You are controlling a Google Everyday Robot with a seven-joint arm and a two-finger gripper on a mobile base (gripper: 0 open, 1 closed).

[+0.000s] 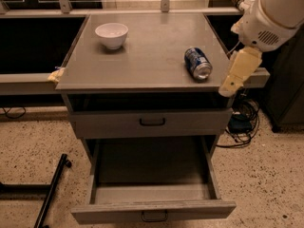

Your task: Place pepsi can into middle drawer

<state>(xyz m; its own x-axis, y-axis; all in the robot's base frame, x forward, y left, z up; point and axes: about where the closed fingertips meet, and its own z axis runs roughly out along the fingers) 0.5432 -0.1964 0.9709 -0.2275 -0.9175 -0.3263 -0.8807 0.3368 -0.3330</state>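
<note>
Claw [230,84] near pepsi can [198,63], apart from it; width of opening indiscernible.

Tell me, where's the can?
In the camera view, the can lies sideways at the right of the cabinet top, the gripper just right of it.
</note>
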